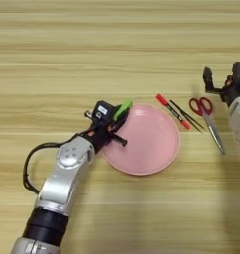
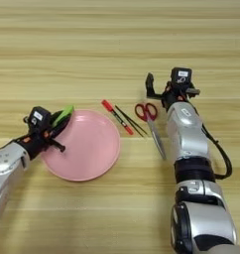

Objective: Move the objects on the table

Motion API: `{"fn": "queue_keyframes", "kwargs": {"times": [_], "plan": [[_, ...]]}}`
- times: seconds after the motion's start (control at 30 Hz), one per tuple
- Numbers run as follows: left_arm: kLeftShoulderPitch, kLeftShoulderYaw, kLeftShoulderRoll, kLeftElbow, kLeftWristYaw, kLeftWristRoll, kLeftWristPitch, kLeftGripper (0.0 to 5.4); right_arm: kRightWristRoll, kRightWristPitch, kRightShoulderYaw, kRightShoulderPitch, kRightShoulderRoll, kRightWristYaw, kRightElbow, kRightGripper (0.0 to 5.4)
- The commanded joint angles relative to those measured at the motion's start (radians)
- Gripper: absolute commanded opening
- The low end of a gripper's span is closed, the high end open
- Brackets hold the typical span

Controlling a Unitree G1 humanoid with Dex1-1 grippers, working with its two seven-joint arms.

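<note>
green block [image 1: 123, 109] pinched by the left gripper [image 1: 118, 117] over the pink plate's [image 1: 151, 149] rim; right gripper [image 2: 159, 89] open, empty.

Both views look steeply down from the robot's head onto the table [image 1: 117, 44], near enough that the wood fills each picture. The left eye view reaches further left and shows the whole left arm, cutting the right arm at its edge. The right eye view reaches further right, showing the right arm whole. Both share the plate [image 1: 151, 149] and the scissors [image 2: 150, 121], which lie between the two arms' fingers.
</note>
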Motion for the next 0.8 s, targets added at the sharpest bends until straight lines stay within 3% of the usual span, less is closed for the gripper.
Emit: {"fn": "queue_keyframes", "kwargs": {"times": [0.03, 0.47, 0.57, 0.8], "plan": [[0.012, -0.028, 0.014, -0.024, -0.026, 0.002, 0.037, 0.7, -0.004, -0.007, 0.004, -0.014, 0.003, -0.004, 0.008, 5.4], [0.014, -0.064, 0.028, -0.023, -0.039, 0.021, 0.057, 0.7, -0.004, -0.009, 0.006, -0.016, 0.004, -0.005, 0.01, 5.4], [0.013, -0.065, 0.029, -0.023, -0.035, 0.027, 0.057, 1.22, -0.004, -0.009, 0.007, -0.016, 0.004, -0.004, 0.012, 5.4], [0.012, -0.066, 0.029, -0.023, -0.031, 0.032, 0.057, 1.82, -0.004, -0.008, 0.009, -0.015, 0.004, -0.003, 0.012, 5.4]]}}
